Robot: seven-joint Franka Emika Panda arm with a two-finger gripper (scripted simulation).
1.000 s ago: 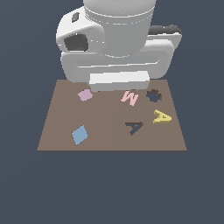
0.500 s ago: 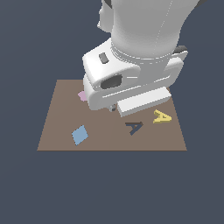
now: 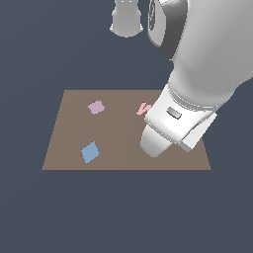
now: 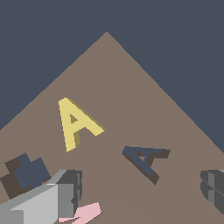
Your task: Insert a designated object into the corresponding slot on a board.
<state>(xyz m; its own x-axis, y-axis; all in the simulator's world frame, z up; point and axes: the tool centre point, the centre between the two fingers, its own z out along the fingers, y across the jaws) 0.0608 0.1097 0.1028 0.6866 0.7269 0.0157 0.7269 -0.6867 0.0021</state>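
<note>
The yellow letter A (image 4: 75,123) lies flat on the brown board (image 4: 118,87), near the dark A-shaped hole (image 4: 144,158) but not in it. The end effector (image 4: 142,190) is spread wide above the board and holds nothing. A pink letter (image 4: 85,213) and a flower-shaped hole (image 4: 25,173) lie close by.

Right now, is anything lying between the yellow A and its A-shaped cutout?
Nothing visible does. In the wrist view the yellow A lies flat on the board, with bare board between it and the A-shaped cutout.
</note>
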